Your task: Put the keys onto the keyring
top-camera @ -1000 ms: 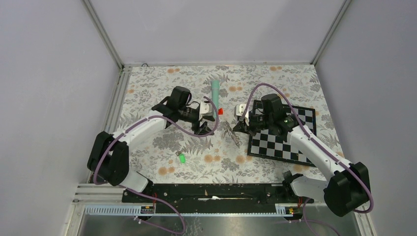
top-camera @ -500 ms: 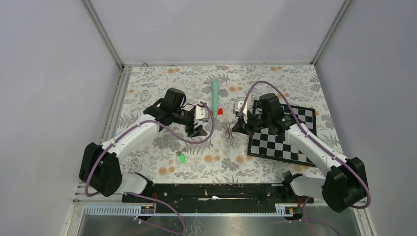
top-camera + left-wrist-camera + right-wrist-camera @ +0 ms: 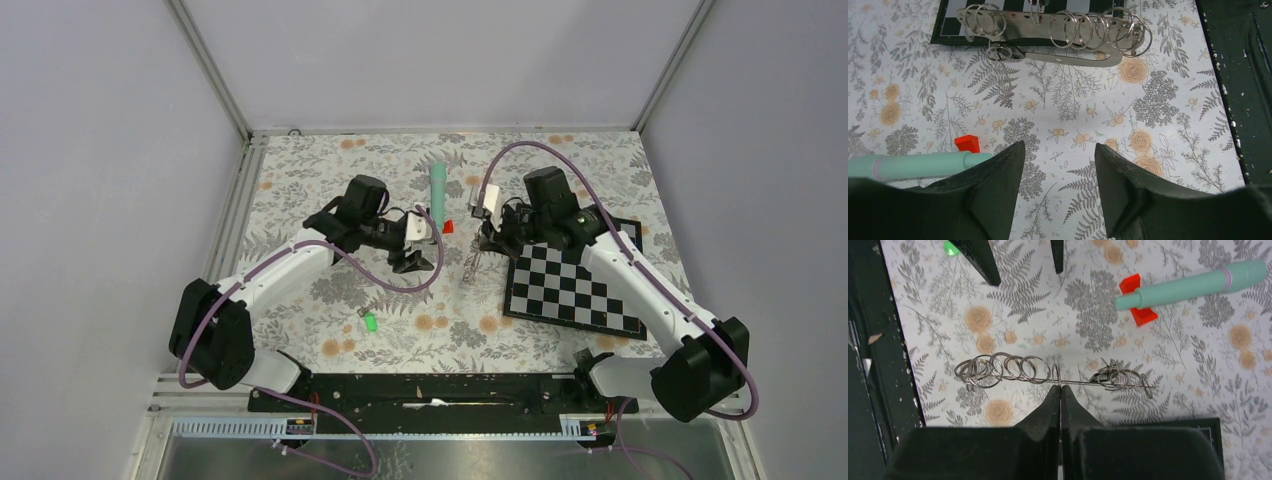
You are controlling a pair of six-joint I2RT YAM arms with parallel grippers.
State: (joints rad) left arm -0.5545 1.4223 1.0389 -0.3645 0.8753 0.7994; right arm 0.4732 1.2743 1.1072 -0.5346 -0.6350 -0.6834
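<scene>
- Pinching the keyring (image 3: 1018, 25), a flat metal strip strung with wire rings, edge-on in the closed right gripper (image 3: 1060, 390), near the teal stick (image 3: 1193, 282).
- Hovering with the left gripper (image 3: 1059, 146) partly open and empty, just beside the teal stick's red base (image 3: 967, 143).
- Leaving the green-headed key (image 3: 369, 322) lying well apart from the teal stick, toward the arm bases.

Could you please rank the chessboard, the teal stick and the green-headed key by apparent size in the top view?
Largest to smallest:
1. chessboard
2. teal stick
3. green-headed key, clearly the smallest
</scene>
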